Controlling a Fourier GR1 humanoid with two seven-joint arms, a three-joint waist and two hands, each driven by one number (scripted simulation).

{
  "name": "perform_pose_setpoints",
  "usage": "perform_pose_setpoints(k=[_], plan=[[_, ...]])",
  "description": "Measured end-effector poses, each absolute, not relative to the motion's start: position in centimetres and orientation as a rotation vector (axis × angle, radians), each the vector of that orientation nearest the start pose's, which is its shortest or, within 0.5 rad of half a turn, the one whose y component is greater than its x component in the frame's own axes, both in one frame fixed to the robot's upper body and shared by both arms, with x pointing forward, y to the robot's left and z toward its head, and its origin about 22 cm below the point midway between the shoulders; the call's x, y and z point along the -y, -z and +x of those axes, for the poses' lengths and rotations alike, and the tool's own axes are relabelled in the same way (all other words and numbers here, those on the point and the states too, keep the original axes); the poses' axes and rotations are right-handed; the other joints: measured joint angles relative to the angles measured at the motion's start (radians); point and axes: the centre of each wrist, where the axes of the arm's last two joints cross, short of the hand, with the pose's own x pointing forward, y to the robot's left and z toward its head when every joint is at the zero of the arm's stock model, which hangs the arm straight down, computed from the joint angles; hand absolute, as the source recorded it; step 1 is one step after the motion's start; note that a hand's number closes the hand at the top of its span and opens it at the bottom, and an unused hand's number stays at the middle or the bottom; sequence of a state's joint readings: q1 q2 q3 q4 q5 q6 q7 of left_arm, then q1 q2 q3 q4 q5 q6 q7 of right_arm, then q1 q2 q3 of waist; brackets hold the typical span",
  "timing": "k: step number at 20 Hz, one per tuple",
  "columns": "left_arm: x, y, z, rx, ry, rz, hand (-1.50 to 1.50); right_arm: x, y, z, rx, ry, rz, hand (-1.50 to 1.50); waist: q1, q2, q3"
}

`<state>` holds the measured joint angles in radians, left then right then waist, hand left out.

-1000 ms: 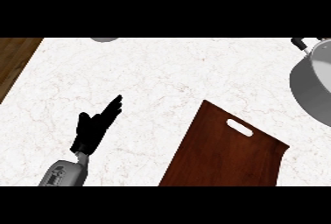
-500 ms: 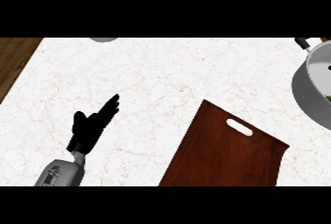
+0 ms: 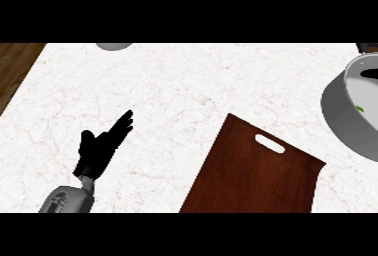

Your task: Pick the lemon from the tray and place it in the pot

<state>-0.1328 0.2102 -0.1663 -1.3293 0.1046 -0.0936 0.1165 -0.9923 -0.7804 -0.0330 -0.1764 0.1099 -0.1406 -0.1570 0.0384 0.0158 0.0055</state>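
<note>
While the left hand (image 3: 100,147) rests open over the white marbled counter (image 3: 184,85) at the lower left of the head view, its fingers straight and held close together pointing up and to the right with the thumb set a little apart, nothing lies in it or under it. Its grey forearm (image 3: 68,199) comes in from the lower edge. Well to the right of that hand lies a dark brown wooden tray (image 3: 255,180), a flat board with a slot handle (image 3: 269,143) near its upper corner, turned at an angle so that its long side runs up and to the right; its visible surface carries nothing. At the right edge stands a grey metal pot (image 3: 347,120), only partly in view, its rim tilted toward the tray and well apart from the hand. Just inside the pot's wall a small greenish-yellow speck (image 3: 359,108) shows, too small to tell whether it is the lemon. A grey round object (image 3: 114,46) peeks in at the top edge. A strip of brown wood (image 3: 13,70) borders the counter at the upper left. Of the right hand only a black fingertip shows, inside the pot.
</note>
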Motion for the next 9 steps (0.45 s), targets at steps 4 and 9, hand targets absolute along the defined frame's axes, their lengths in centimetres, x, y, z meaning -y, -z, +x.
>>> perform_pose_setpoints(k=[4,9], plan=[[-23.7,1.7,27.1,1.296,0.299,-0.081,0.00,48.2,-15.6,37.9,1.415,0.061,-0.927,-1.50,-0.005,0.000,-0.001],[-23.9,2.0,26.4,1.296,0.297,-0.080,0.00,51.8,-15.9,34.9,1.512,0.249,-0.932,-1.50,-0.008,-0.001,-0.001]])
